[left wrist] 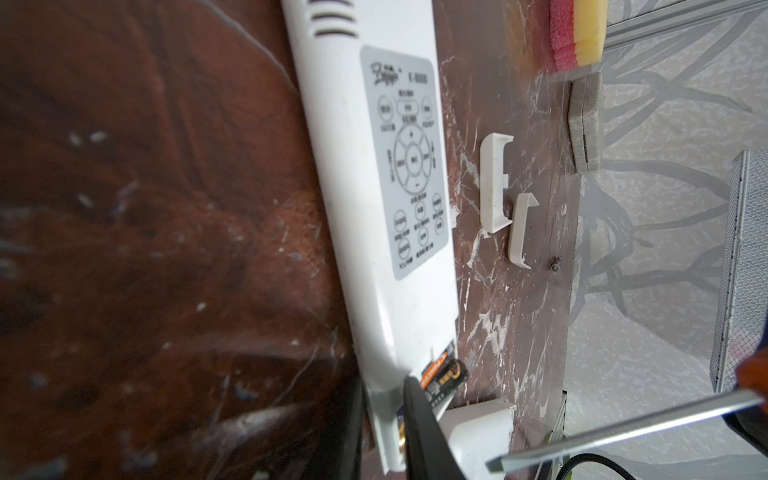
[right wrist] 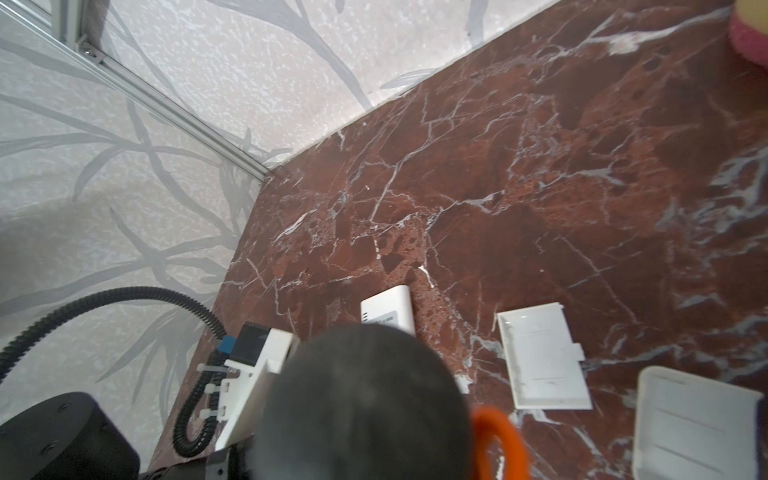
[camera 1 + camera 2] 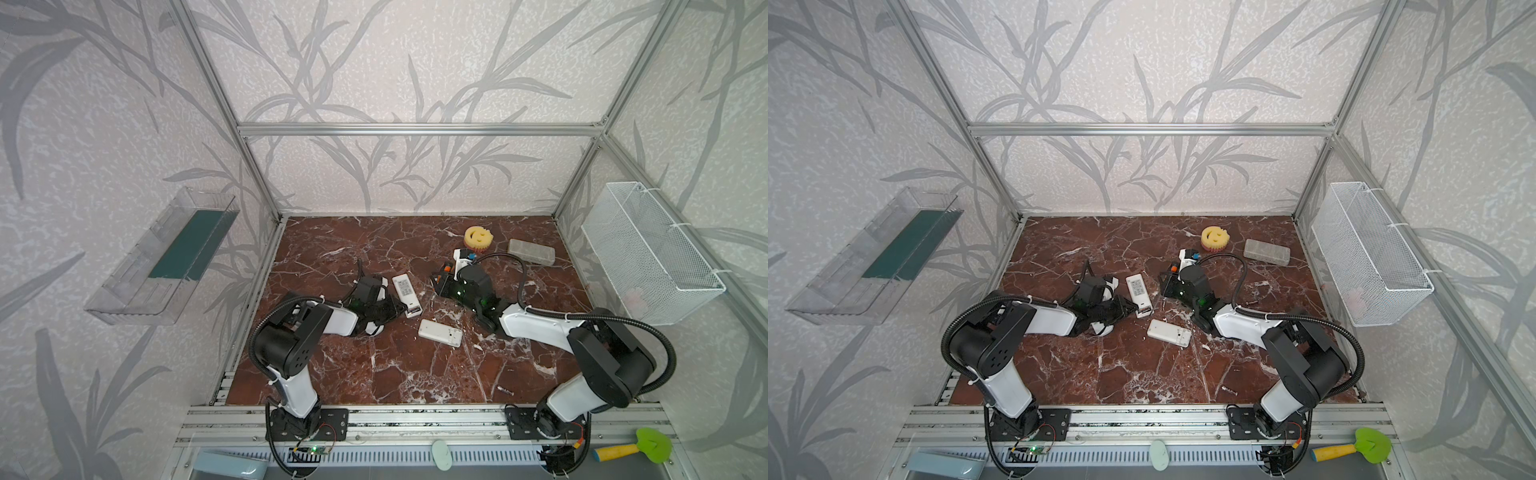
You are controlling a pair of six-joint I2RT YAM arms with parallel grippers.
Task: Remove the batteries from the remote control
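A long white remote control [image 1: 374,187] lies face up, and its open battery bay holds a battery [image 1: 442,380] with a black and orange label. My left gripper [image 1: 386,432] is shut on that open end, one dark finger [image 1: 424,432] lying against the battery. In both top views the left gripper [image 3: 400,309] sits at the remote's near end [image 3: 406,296]. My right gripper [image 3: 442,282] is shut on an orange-handled screwdriver [image 2: 498,436], whose dark cap fills the right wrist view. A dark grey battery [image 3: 505,390] lies loose near the front edge.
A second white remote [image 3: 439,332] lies between the arms. Two white covers [image 1: 494,183] [image 1: 521,230] rest right of the held remote. At the back right lie a yellow smiley sponge [image 3: 478,237] and a grey block [image 3: 532,251]. A white wire basket [image 3: 648,253] hangs on the right wall.
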